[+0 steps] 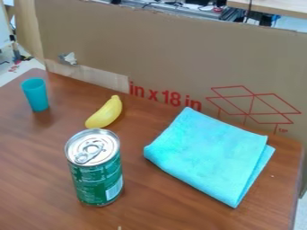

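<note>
Standing upright, a green can shares the tabletop with a banana, a cup and a cloth

The can is on the left half of the tabletop, well in from the far edge. Its silver lid faces up, the pull tab lying flat on it, and a pale barcode label sits low on its side. Whether the pincer is apart, together or clamped on something cannot be told, and neither can the pose of the arm.

Behind the can lies the yellow banana, slanted, with its narrow tip toward the far edge and its other end toward the can. Farther left, near the far left corner, the small teal cup stands upright on its narrower base, mouth up, apart from the banana.

To the right of the can, and apart from it, the turquoise cloth lies folded flat, turned at an angle. One corner points to the far edge and another to the near side; its layers show along the right side.

Past the far edge rises a brown cardboard panel with red print, a red line drawing of an open box and a torn patch at upper left. Beyond it are cables and, at upper right, a light wooden surface.
</note>
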You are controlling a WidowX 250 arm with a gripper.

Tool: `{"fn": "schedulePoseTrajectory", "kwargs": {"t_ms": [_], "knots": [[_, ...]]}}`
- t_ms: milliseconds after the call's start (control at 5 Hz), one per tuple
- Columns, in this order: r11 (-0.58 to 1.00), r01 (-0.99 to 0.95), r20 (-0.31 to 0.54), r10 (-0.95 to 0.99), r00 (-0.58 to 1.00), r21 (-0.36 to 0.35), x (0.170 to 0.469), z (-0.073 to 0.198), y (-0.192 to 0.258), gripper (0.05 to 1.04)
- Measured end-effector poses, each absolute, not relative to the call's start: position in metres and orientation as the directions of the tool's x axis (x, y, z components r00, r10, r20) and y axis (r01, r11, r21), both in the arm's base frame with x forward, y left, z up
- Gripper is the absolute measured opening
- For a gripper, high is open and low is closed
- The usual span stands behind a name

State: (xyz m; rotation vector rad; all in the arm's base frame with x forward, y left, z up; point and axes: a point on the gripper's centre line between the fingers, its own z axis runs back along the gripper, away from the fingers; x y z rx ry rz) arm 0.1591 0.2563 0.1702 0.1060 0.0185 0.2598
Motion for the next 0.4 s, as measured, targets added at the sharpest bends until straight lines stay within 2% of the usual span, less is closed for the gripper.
{"fn": "schedulePoseTrajectory", "kwargs": {"t_ms": [200, 400], "knots": [[0.975, -0.165, 0.016, 0.164, 0.986, 0.152, 0.175, 0.199, 0.226, 1.003], [0.993, -0.033, 0.009, 0.033, 0.999, 0.116, 0.195, 0.198, 0.177, 1.003]]}}
